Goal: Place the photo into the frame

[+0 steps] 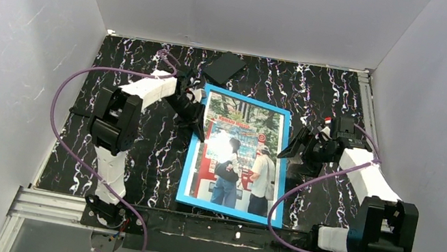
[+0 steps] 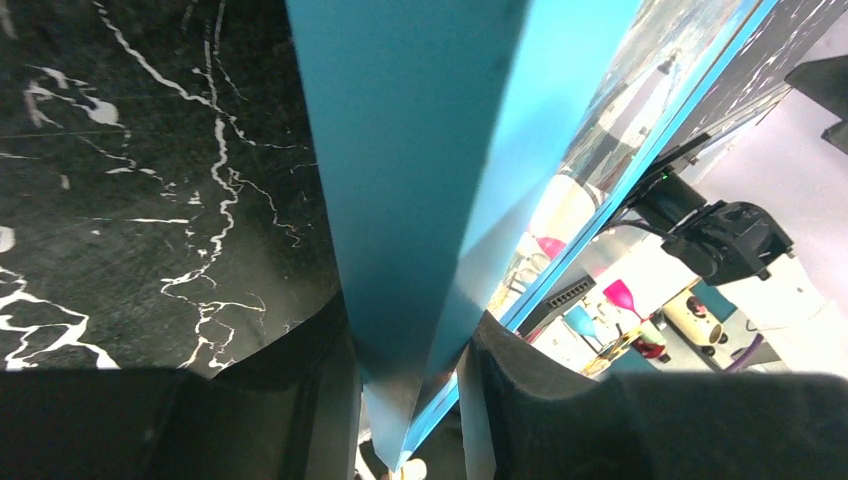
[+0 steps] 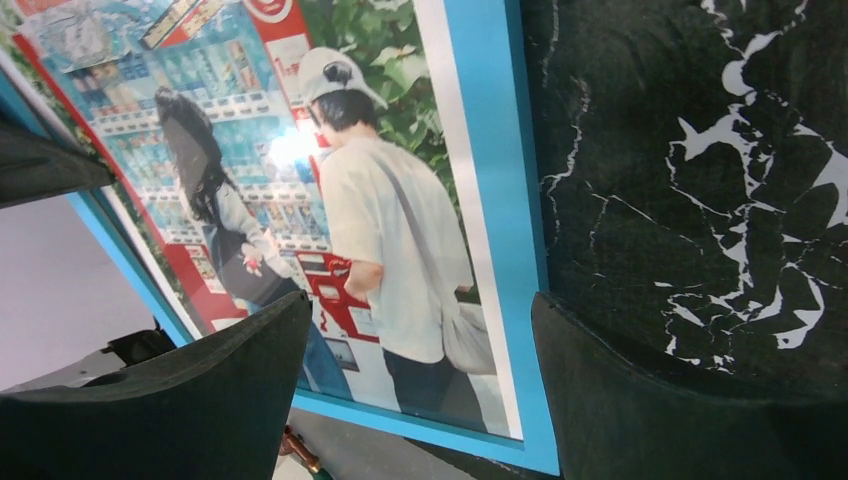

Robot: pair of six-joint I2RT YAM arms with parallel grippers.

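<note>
The frame (image 1: 225, 209) lies blue face up in the middle of the marble table, its near edge at the table's front. The photo (image 1: 240, 144) of people at red-and-white vending machines shows through its glass. My left gripper (image 1: 198, 122) is shut on the frame's left edge near the far corner. In the left wrist view that blue edge (image 2: 400, 150) runs between the two fingers of the left gripper (image 2: 410, 312). My right gripper (image 1: 291, 153) stands open beside the frame's right edge. Its wrist view shows the right gripper (image 3: 420, 302) open over the photo (image 3: 380, 200) and the blue border (image 3: 490, 150).
A small black slab (image 1: 226, 66) lies at the back of the table beyond the frame's far edge. White walls close in the table on three sides. A metal rail (image 1: 47, 204) runs along the front by the arm bases.
</note>
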